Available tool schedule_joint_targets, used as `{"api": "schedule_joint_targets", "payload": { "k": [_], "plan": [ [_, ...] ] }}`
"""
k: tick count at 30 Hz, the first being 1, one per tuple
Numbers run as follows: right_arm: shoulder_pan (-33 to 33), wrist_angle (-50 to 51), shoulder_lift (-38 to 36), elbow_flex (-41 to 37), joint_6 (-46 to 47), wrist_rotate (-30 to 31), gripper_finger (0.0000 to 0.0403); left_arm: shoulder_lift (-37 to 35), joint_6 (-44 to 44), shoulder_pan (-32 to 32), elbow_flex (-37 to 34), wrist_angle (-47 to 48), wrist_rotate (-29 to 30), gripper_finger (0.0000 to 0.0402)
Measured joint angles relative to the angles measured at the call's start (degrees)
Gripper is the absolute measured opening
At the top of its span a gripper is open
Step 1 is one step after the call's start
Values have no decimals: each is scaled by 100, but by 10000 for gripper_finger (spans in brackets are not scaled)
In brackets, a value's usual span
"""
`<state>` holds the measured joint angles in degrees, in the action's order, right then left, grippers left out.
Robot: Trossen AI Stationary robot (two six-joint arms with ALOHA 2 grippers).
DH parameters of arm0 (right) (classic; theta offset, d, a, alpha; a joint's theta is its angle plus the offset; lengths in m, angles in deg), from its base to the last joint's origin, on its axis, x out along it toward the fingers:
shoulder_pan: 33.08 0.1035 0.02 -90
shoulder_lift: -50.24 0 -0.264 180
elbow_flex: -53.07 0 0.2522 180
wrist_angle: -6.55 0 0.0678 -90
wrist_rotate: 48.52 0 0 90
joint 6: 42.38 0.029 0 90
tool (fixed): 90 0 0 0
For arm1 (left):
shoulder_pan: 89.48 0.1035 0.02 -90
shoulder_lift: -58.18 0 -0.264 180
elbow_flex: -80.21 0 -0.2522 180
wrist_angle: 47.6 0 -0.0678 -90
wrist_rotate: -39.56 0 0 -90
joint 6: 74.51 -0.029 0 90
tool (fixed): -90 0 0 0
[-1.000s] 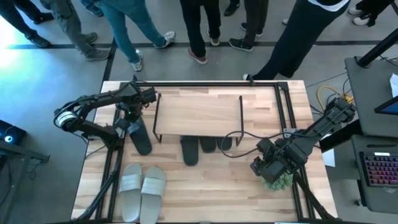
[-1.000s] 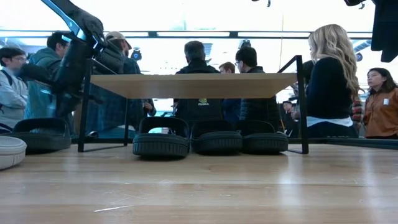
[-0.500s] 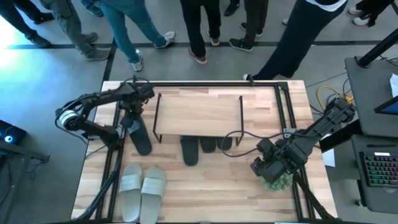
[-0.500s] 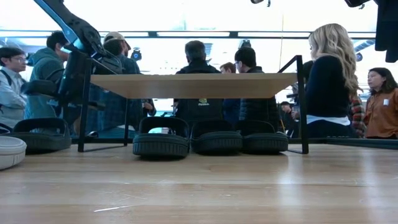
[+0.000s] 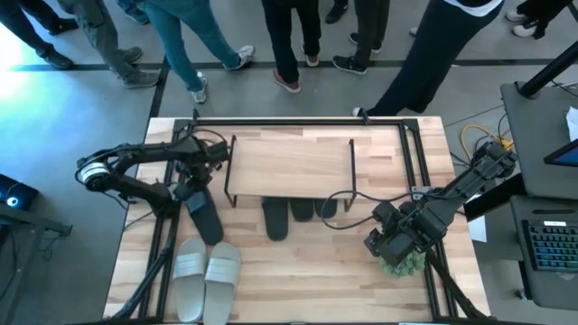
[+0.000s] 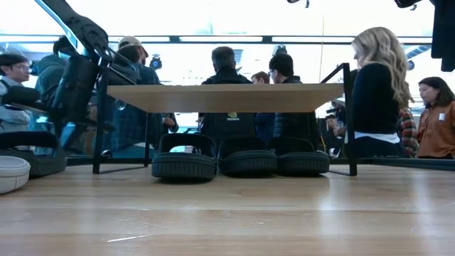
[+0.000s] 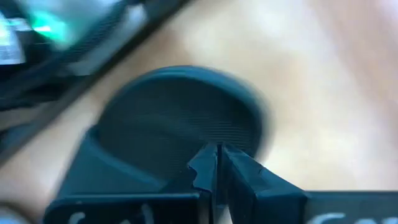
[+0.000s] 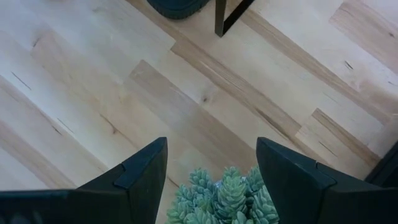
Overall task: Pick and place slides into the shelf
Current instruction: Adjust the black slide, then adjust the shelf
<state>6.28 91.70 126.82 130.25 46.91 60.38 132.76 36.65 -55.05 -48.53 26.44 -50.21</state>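
The left gripper (image 5: 194, 177) sits just off the shelf's (image 5: 289, 161) left end, over the toe end of a black slide (image 5: 204, 215) that lies angled on the tabletop (image 5: 298, 275) outside the rack. In the left wrist view its fingers (image 7: 208, 165) are pressed together with only a thin seam between them, right above the slide's blurred dark footbed (image 7: 180, 124); whether they pinch the strap cannot be made out. From the low view this slide (image 6: 32, 153) is cut off at the picture's edge, partly behind the arm. Three more black slides (image 6: 185, 156) stand side by side under the shelf board (image 6: 224, 97); from above only their heels (image 5: 276, 218) poke out from beneath the wood. Two pale grey slides (image 5: 206, 268) lie together near the table's front left corner. The right gripper (image 8: 211, 180) waits at the right front, its fingers apart around a small green succulent (image 8: 227, 199), without visibly touching it.
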Motion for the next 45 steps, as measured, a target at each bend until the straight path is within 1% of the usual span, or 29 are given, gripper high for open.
{"api": "schedule_joint_targets", "payload": {
  "k": [5,7,12,14,16,19,20,22,24,25,26,27,28,29,30,32,33,34,35,36,38,40,42,43,44,45],
  "plan": [
    [0,-7,0,0,0,5,238,-233,-105,187,249,-421,670,6],
    [0,-9,0,0,0,13,238,-300,-169,239,337,-412,946,6],
    [0,-13,0,0,-92,17,238,-572,-359,267,525,-473,1333,6],
    [0,-14,0,0,-205,23,238,-793,-866,261,599,-812,1553,6],
    [0,-18,0,-1,-327,47,238,-1084,-1778,257,646,-1373,1583,6],
    [0,-15,0,-24,-564,63,238,-1598,-3685,131,675,-2502,1291,6],
    [0,-21,0,-32,-622,63,238,-1767,-4259,50,675,-2830,1109,6],
    [0,-24,0,-52,-689,63,238,-2045,-5010,-117,674,-3198,523,6],
    [0,-26,0,-74,-708,63,238,-2322,-5403,-410,658,-3405,-288,6],
    [0,-24,0,-84,-708,63,238,-2465,-5488,-703,663,-3656,-729,6],
    [0,-21,0,-94,-708,62,238,-2610,-5529,-1056,676,-3870,-1026,6],
    [0,-24,0,-101,-703,61,238,-2754,-5552,-1449,680,-4006,-1110,6],
    [0,-22,2,-112,-699,61,238,-2871,-5569,-1796,673,-4109,-911,6],
    [0,-22,2,-116,-699,61,238,-2986,-5628,-2072,676,-4167,-428,6],
    [0,-31,2,-116,-699,61,238,-3126,-5675,-2232,727,-4005,233,6],
    [0,-107,2,-116,-717,57,238,-3395,-5629,-2203,870,-3193,1542,6],
    [0,-146,2,-107,-734,55,238,-3538,-5603,-2116,912,-2823,1995,6],
    [0,-152,2,-95,-749,47,238,-3642,-5620,-2045,920,-2638,2128,6],
    [0,-155,1,-85,-750,28,238,-3724,-5745,-2027,909,-2648,2056,6],
    [4,-177,0,-83,-742,-10,238,-3798,-5910,-2044,895,-2781,1824,6],
    [25,-277,0,-85,-855,-262,238,-3868,-6242,-2204,888,-3160,1045,6],
    [104,-470,0,-88,-1158,-436,238,-3805,-6329,-2557,885,-3711,364,6],
    [159,-557,1,-90,-1417,-386,238,-3655,-6178,-3027,885,-4431,224,6],
    [163,-430,2,-90,-1458,-286,237,-3545,-6186,-3292,885,-4846,225,6],
    [129,-132,2,-90,-1268,-174,237,-3397,-6256,-3548,885,-5237,268,6],
    [35,340,2,-90,-822,-77,236,-3201,-6347,-3798,885,-5533,423,6]
  ]
}}
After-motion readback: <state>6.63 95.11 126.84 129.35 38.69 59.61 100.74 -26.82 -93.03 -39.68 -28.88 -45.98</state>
